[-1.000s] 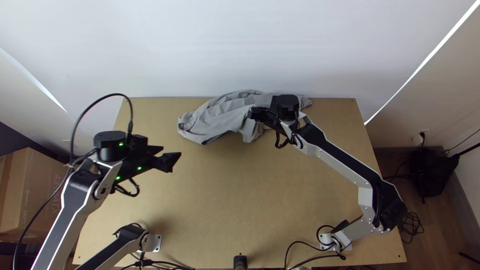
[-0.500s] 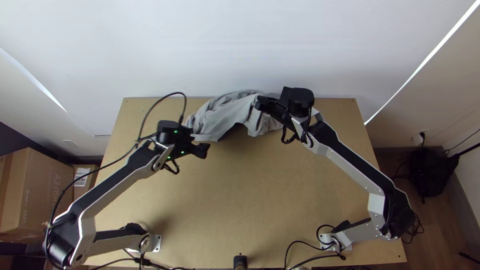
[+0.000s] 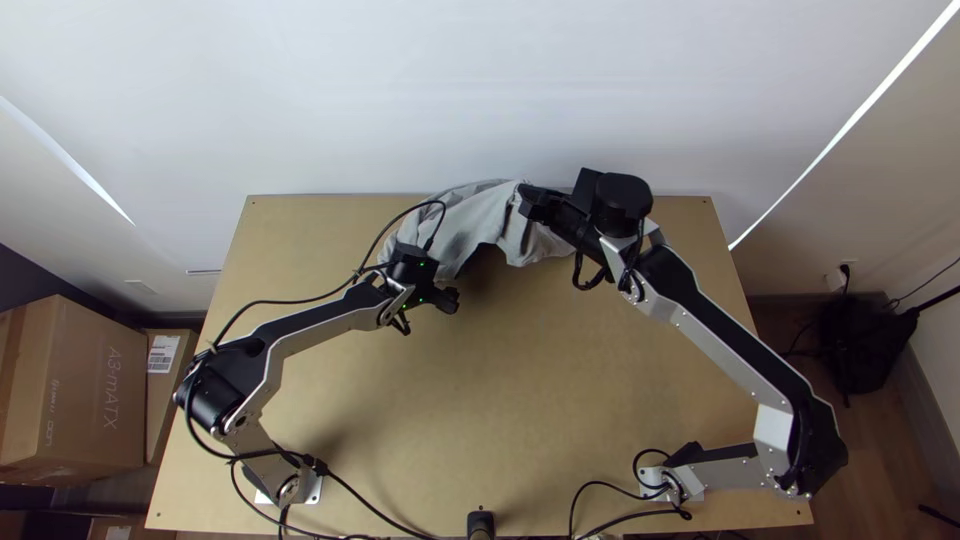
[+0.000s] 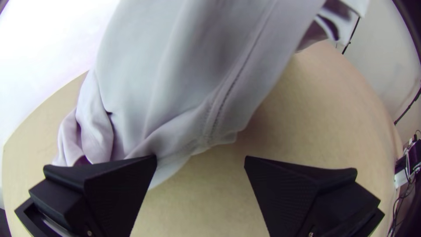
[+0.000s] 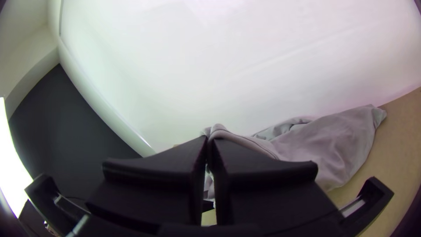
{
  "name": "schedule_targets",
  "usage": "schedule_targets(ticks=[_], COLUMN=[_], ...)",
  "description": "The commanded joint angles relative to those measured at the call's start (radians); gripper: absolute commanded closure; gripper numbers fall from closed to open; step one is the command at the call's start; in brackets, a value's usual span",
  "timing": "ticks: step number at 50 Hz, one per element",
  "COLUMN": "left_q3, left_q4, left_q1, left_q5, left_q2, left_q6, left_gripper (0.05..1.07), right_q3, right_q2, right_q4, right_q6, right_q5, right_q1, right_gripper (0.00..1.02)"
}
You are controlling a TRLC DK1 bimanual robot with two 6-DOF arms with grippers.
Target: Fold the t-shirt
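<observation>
The grey t-shirt (image 3: 478, 222) lies bunched at the table's far edge, part of it lifted. At its raised edge is my right gripper (image 3: 524, 203); in the right wrist view this right gripper (image 5: 208, 145) is shut on a fold of the t-shirt (image 5: 333, 145). My left gripper (image 3: 455, 299) is on the near side of the cloth, towards its left end. The left wrist view has the left gripper (image 4: 200, 160) open, one finger close to the hanging t-shirt (image 4: 175, 79) and its stitched hem, with bare table between the fingertips.
The wooden table (image 3: 520, 400) extends on the near side of the cloth, and a white wall (image 3: 480, 90) rises behind its far edge. Cardboard boxes (image 3: 75, 385) stand off the left side. Cables loop along the left arm and around both bases.
My left gripper has moved right across the table to the cloth's near side. The right gripper has shifted slightly right, drawing the t-shirt along, and the cloth's left end has moved right too.
</observation>
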Motion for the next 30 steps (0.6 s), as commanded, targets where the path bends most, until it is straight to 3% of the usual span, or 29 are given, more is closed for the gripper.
schedule_targets(ticks=[1,6,8,9,22,30], left_q3=[0.043,0.045,0.045,0.045,0.040,0.057], left_q4=[0.025,0.053,0.067,0.070,0.021,-0.059], left_q1=[-0.005,0.003,0.011,0.015,0.091,0.166], left_q5=[-0.011,-0.011,-0.011,-0.010,0.001,0.001], left_q2=[0.051,0.067,0.073,0.076,-0.009,-0.139], left_q6=[0.019,-0.009,-0.034,-0.040,-0.047,-0.047], left_gripper=[0.34,0.85,1.03,1.05,1.04,1.04], right_q3=[-0.024,-0.039,-0.044,-0.048,-0.088,-0.068], right_q2=[-0.072,-0.101,-0.113,-0.120,-0.193,-0.210], right_q4=[0.010,0.003,-0.001,-0.001,-0.003,-0.003], right_q6=[0.029,0.050,0.057,0.058,0.060,0.026], right_q5=[-0.014,-0.024,-0.031,-0.031,-0.037,-0.050], right_q1=[0.003,0.005,0.005,0.005,0.000,-0.007], right_gripper=[1.00,1.00,1.00,1.00,1.00,1.00])
